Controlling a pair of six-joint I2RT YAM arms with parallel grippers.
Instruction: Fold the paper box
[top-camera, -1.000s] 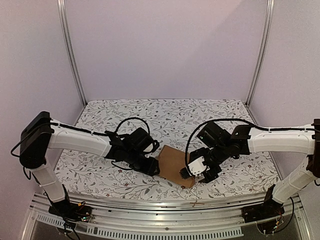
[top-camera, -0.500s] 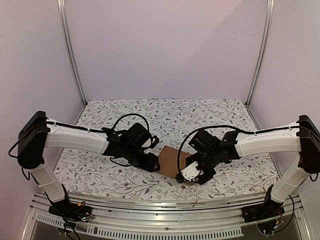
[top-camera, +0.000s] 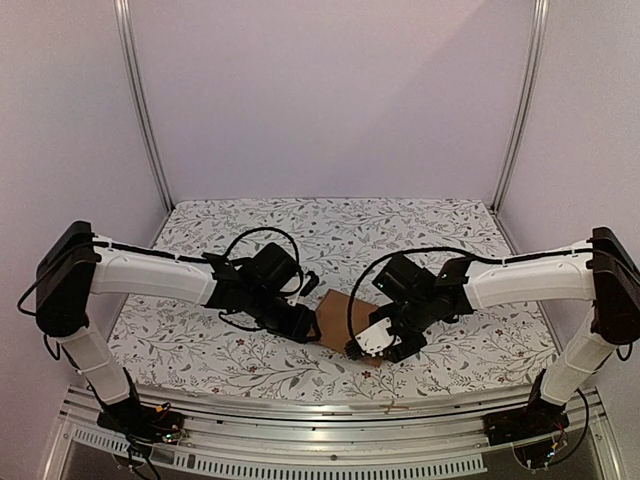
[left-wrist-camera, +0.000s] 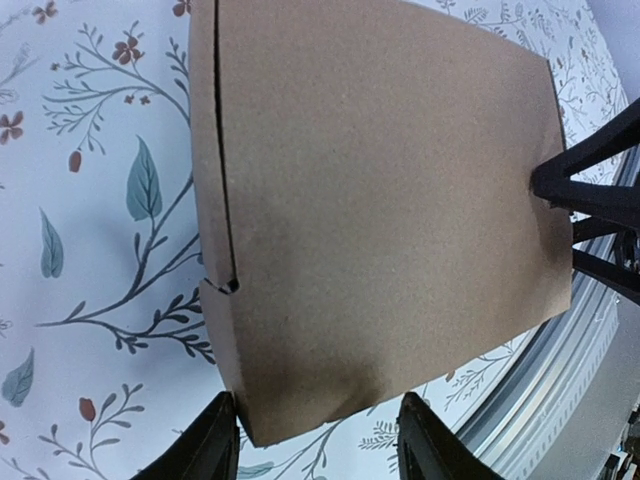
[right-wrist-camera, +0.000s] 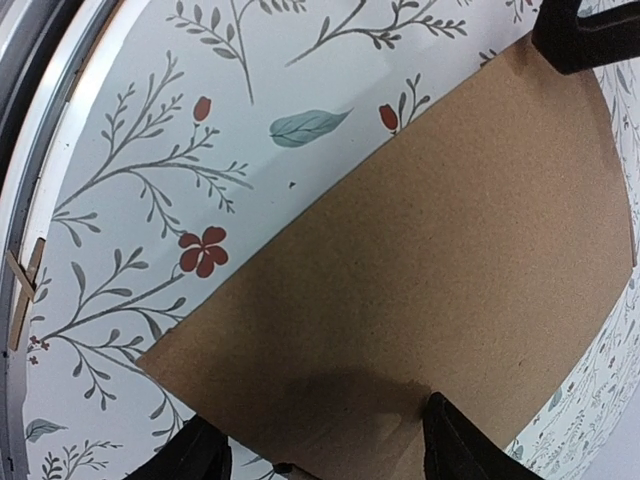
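Metal rail (top-camera: 300, 412) runs along the near edge of the table. Just behind it the paper box (top-camera: 342, 318) stands on the flowered cloth (top-camera: 300, 230), its side walls already folded up, between the two arms. The left gripper (top-camera: 304, 326) is at its left end and the right gripper (top-camera: 366, 344) at its near right corner. In the left wrist view the left gripper (left-wrist-camera: 318, 425) has its fingers apart with one corner of the brown box between them; I cannot tell if they touch it. The right gripper (right-wrist-camera: 325, 445) has also its fingers spread over the near edge, and nothing is pinched. A thin slit (left-wrist-camera: 221, 180) runs along one side of the box, so a flap begins there. I judge the cardboard light, thin and rather stiff, and smooth enough to slide on the cloth when it is pushed. It should bend easily along its creases, but a squeeze in the middle may mark it. The best hold is at an edge or a flap, while the other gripper presses the box down. Farther back the cloth reaches the pale walls (top-camera: 330, 100).
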